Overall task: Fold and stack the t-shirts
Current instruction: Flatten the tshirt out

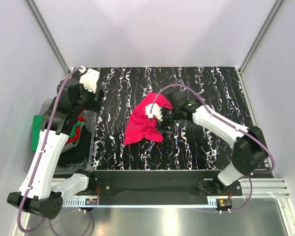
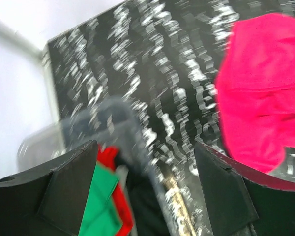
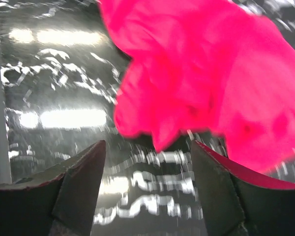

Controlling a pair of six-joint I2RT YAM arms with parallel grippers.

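Your right arm stretches left, right claw (image 3: 147,142) spread over the one crimson t-shirt (image 1: 141,124); your left claw (image 2: 145,145), also spread, hovers above four heaped t-shirts (image 1: 77,126).

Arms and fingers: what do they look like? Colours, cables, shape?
The left arm and right arm both have white links and black joints. A mauve cable loops along each. The fingers are black, blunt and wedge-shaped.
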